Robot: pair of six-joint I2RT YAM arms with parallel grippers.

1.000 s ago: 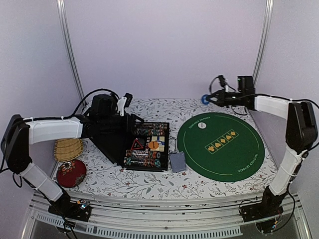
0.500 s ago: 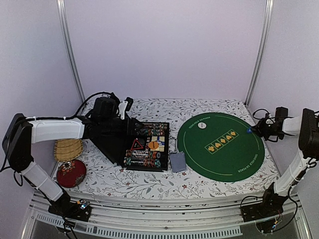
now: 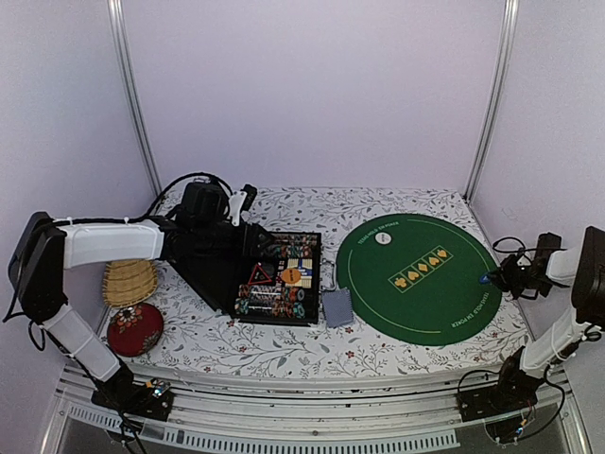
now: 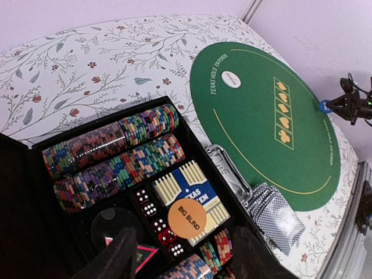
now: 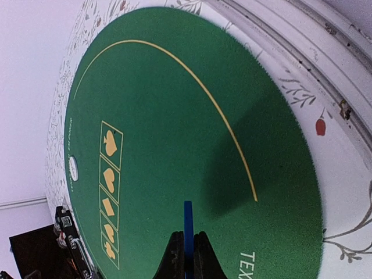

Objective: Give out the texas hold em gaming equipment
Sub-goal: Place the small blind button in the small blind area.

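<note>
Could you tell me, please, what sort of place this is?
Probably a robot test booth rather than a card room: plain walls and metal posts enclose a floral-covered table, with two arms bolted at its edge and a poker mat and chip case laid out.

we've got a matt, fuzzy-looking green felt mat (image 3: pixel 378 284), bench (image 3: pixel 284 357) under smooth printed cloth, glossy plastic poker chips (image 4: pixel 119 152), smooth hard-plastic blue button disc (image 5: pixel 188 218), shiny metal case handle (image 4: pixel 229 171), rough woven basket (image 3: pixel 129 283), papery patterned playing cards (image 4: pixel 276 216)
</note>
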